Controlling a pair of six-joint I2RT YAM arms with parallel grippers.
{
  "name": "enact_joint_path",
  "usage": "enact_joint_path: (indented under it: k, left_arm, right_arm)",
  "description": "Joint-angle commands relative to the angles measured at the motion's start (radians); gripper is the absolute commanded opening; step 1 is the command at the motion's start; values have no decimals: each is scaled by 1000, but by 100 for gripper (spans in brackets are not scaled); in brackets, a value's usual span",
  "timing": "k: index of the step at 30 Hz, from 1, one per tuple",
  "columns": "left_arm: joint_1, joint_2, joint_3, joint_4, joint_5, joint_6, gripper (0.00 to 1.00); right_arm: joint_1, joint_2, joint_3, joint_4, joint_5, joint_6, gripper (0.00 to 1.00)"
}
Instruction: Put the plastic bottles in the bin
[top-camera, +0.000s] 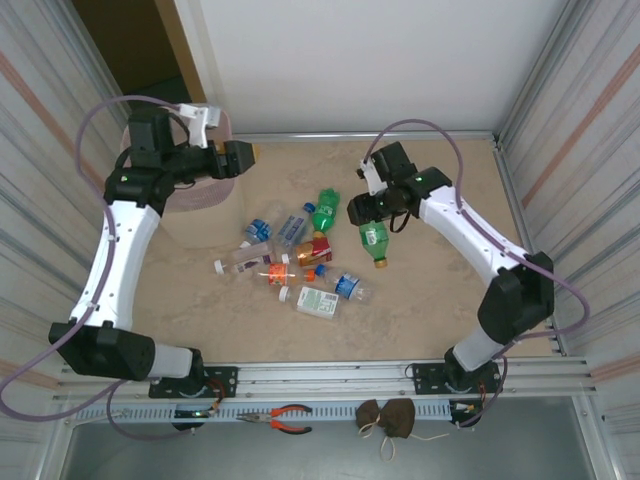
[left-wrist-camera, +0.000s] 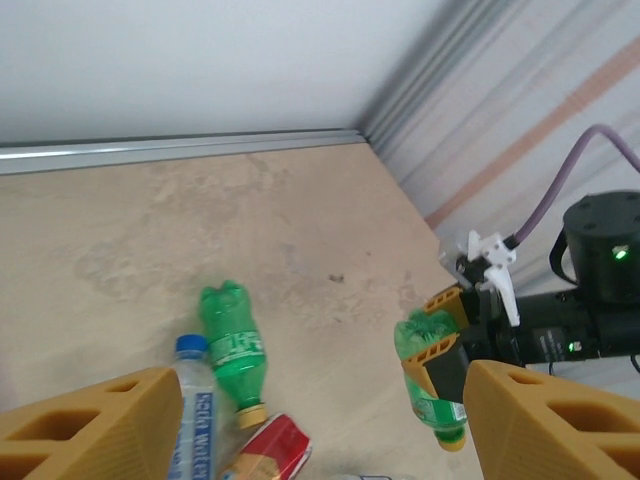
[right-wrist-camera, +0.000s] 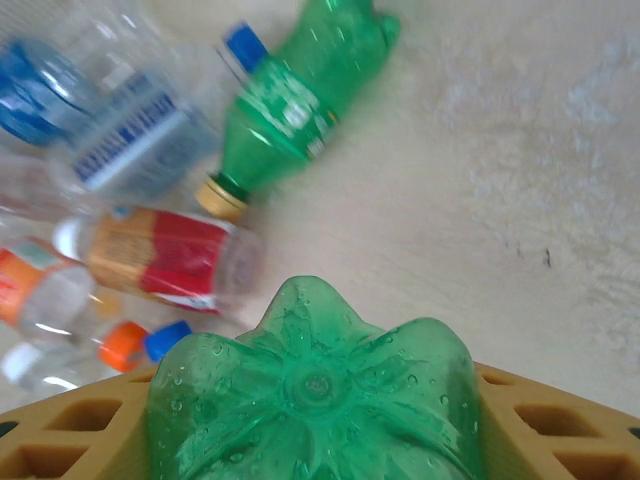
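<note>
The right claw (right-wrist-camera: 315, 435) clamps a green bottle (right-wrist-camera: 315, 380), likely light, slick and easily dented, near its stiffer base to the right of the mid-tabletop (top-camera: 450, 300) heap of plastic bottles (top-camera: 313, 250), while the left claw (top-camera: 240, 158) hangs open and empty by the far-left-corner bin (top-camera: 195, 215).

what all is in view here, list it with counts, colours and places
bin: one, pale pink, far left of the table, under the left arm
clear bottles: about seven, mixed labels and caps, heaped mid-table
lying green bottle: one, green, far edge of the heap
held green bottle: one, green, gripped near its base
pliers: one, orange handles, front ledge
brown lumps: two, brown, right of the pliers; cannot tell what they are
table: one, beige
arms: two, white and black
left pincer: open, beside the bin
right pincer: shut on the held green bottle
</note>
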Motion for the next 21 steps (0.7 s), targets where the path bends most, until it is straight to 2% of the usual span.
enact_joint_path:
  k: [1,10,17,21]
  left_arm:
    - [-50,-35,-42,139,48,-14,75]
    - [-213,-58,-181,393,132,-6,79]
    - [-367,-33,-208,426,117,50,84]
    - [-411,-6,-200,415,98,58,86]
  right_arm:
    - [1,-99,-21,80,-82,62,56]
    - [2,-290,-102,320,-217,145,57]
    - [7,-357,-119,455,-280,217,57]
    - [15,-369,-97,473,-288,224,57]
